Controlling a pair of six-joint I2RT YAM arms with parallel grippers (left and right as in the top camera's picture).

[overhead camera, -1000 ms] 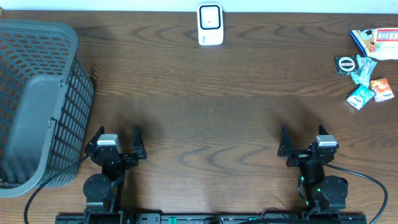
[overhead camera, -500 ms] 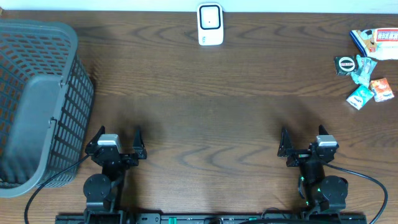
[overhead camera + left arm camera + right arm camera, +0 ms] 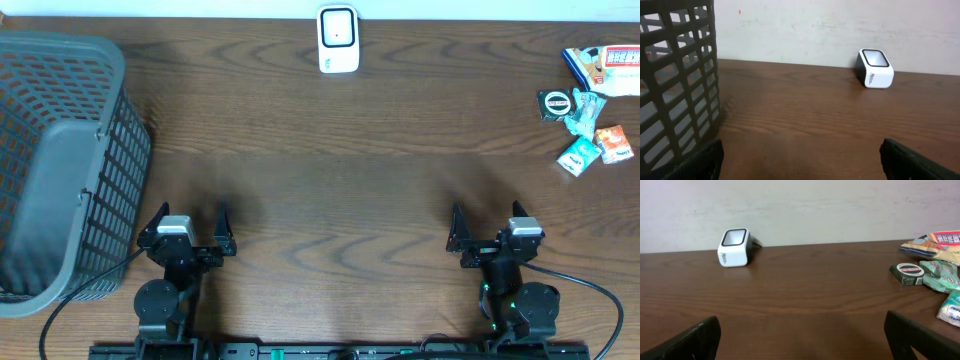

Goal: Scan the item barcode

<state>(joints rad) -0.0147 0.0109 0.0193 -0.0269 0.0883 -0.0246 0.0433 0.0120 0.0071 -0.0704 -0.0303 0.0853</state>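
One scanner [image 3: 338, 38], window tilted upward

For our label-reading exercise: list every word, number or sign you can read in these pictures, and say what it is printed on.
No text is clear enough to quote.
scanner: small grey print on its side, too blurred to read.
red-and-white packet: lettering too small to read.
dark box: round label, unreadable.
teal packet: print too small to read.
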